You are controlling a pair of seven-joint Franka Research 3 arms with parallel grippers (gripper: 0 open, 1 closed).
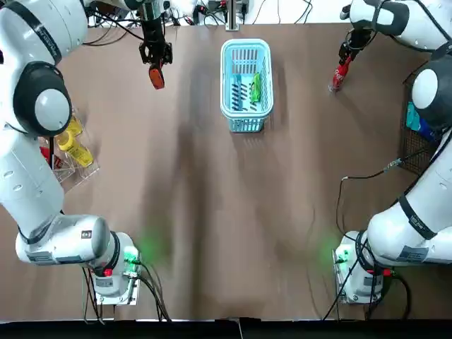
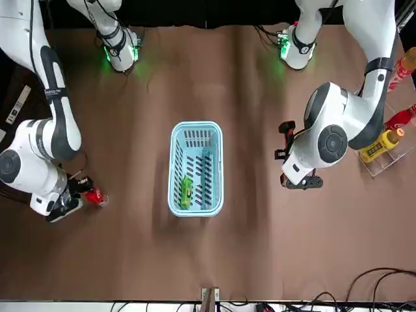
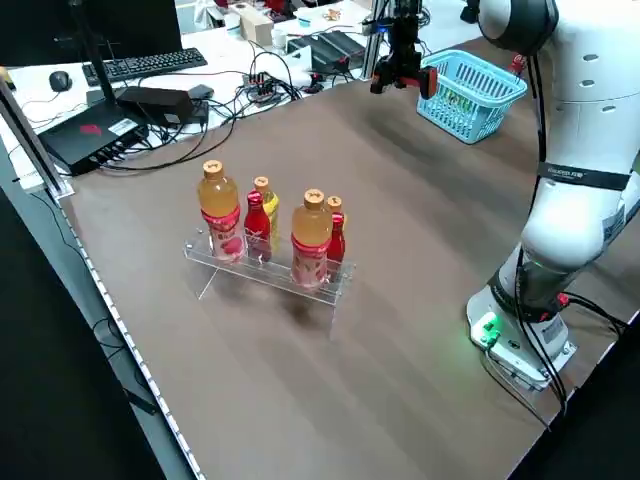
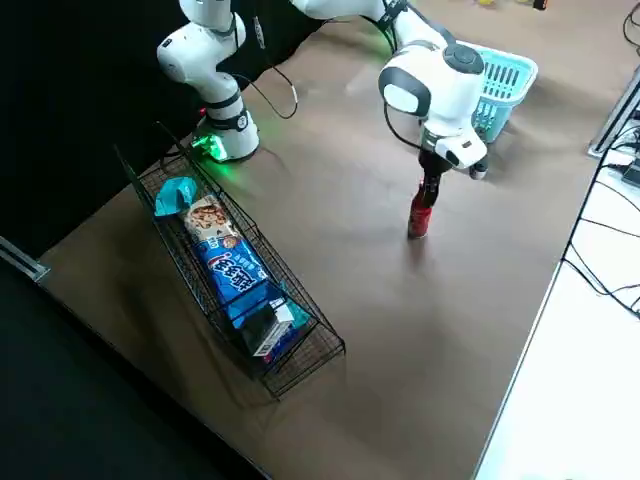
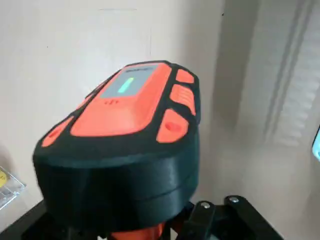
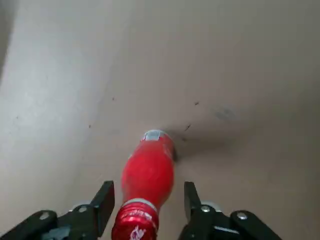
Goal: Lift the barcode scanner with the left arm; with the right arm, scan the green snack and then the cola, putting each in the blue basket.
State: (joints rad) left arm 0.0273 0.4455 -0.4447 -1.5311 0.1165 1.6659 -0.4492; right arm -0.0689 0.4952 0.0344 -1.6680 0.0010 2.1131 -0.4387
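My left end effector [image 1: 155, 55] is raised above the far left part of the tabletop [image 1: 212, 212], and it is closed tight on the scanner [image 1: 156, 76]. In the left wrist view the orange and black head of the scanner fills most of the picture.

My right end effector [image 6: 148, 200] is at the far right part of the tabletop, directly over the cola bottle [image 6: 148, 170]. The bottle stands upright on the tabletop, with its cap between my two fingers [image 6: 105, 197]. The fingers are spread to both sides of the neck and a small gap shows on each side, so they are not pressing on it.

The blue basket [image 1: 245, 44] stands between my two end effectors, at the far middle of the tabletop. The green snack [image 1: 256, 87] lies inside it, near its right wall
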